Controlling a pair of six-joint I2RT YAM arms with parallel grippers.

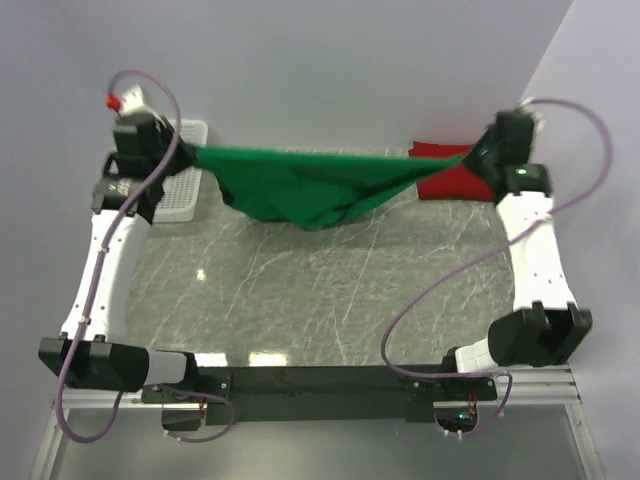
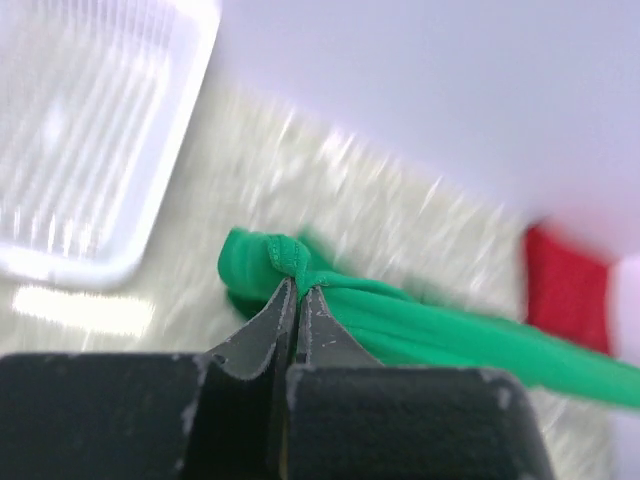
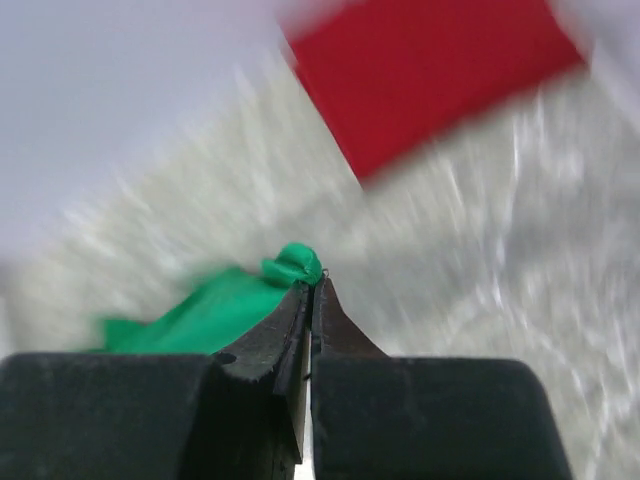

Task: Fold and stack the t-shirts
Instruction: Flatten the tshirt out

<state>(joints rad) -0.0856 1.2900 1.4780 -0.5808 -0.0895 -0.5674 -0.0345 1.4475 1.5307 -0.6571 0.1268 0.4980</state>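
The green t-shirt (image 1: 320, 185) hangs stretched in the air between my two grippers at the back of the table, sagging in the middle. My left gripper (image 1: 185, 152) is shut on its left end, seen as a bunched green tip (image 2: 285, 255) at the jaws in the left wrist view. My right gripper (image 1: 470, 157) is shut on its right end, a small green knot (image 3: 298, 265) in the right wrist view. The red t-shirt (image 1: 445, 180) lies folded flat at the back right, partly behind the green one; it shows in both wrist views (image 3: 420, 75) (image 2: 565, 290).
A white plastic mesh basket (image 1: 180, 185) stands at the back left, under and beside my left arm, also in the left wrist view (image 2: 90, 130). The grey marbled table (image 1: 320, 290) lies below the hanging shirt. Walls close off the back and right.
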